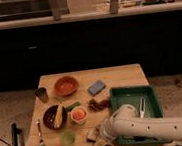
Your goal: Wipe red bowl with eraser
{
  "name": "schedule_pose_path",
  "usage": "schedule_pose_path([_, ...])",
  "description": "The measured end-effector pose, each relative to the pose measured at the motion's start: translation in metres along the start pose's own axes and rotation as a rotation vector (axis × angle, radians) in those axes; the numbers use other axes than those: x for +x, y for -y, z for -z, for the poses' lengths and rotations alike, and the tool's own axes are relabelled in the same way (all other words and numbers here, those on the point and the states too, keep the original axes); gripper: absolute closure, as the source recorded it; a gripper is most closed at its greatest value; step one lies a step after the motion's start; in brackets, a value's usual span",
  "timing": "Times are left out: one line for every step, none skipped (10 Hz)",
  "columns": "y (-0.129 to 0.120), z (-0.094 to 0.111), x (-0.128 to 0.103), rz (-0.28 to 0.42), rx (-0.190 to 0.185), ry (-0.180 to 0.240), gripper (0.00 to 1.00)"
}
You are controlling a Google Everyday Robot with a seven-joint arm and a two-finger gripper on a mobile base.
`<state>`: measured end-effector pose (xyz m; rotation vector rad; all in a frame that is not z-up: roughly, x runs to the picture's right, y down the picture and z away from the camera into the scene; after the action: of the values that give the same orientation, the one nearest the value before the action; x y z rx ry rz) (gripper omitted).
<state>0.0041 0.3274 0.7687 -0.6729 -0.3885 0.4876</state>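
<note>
The red bowl (66, 85) sits empty at the back left of the wooden table (121, 76). Near the table's front edge lies the eraser (93, 134), a small pale block that the arm partly covers. My gripper (101, 134) is low at the end of the white arm, which reaches in from the lower right. It is right at the eraser, well in front of the red bowl. I cannot tell whether the eraser is held.
A blue sponge (96, 87) lies right of the red bowl. A dark bowl with yellow food (55, 116), a white cup (79, 115), a green cup (68, 137), a dark cup (42, 94) and a fork (40, 135) fill the left half. A green tray (132, 89) holds a utensil at right.
</note>
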Motion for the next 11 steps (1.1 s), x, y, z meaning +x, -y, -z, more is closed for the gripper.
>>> schedule_pose_path([0.0,-0.0028,0.0028,0.0,-0.014,-0.002,0.68])
schedule_pose_path([0.0017,-0.0015,0.0029,-0.001,-0.012,-0.003,0.76])
schedule_pose_path([0.0006,0.0001,0.0032,0.0,-0.015,-0.006,0.86])
schedule_pose_path([-0.0002,0.0012,0.004,0.0,-0.016,-0.008,0.95])
schedule_pose_path([-0.0005,0.0014,0.0048,-0.002,-0.017,-0.008,1.0])
schedule_pose_path([-0.0011,0.0015,0.0053,-0.003,-0.017,-0.008,1.0])
schedule_pose_path([-0.0024,0.0013,0.0058,-0.003,-0.02,-0.009,1.0])
schedule_pose_path([-0.0047,0.0009,0.0063,0.001,-0.023,-0.011,1.0])
schedule_pose_path([-0.0055,0.0013,0.0062,0.002,-0.025,-0.012,1.0])
schedule_pose_path([-0.0052,0.0018,0.0064,0.002,-0.024,-0.012,1.0])
schedule_pose_path([-0.0045,0.002,0.0062,0.001,-0.024,-0.012,1.0])
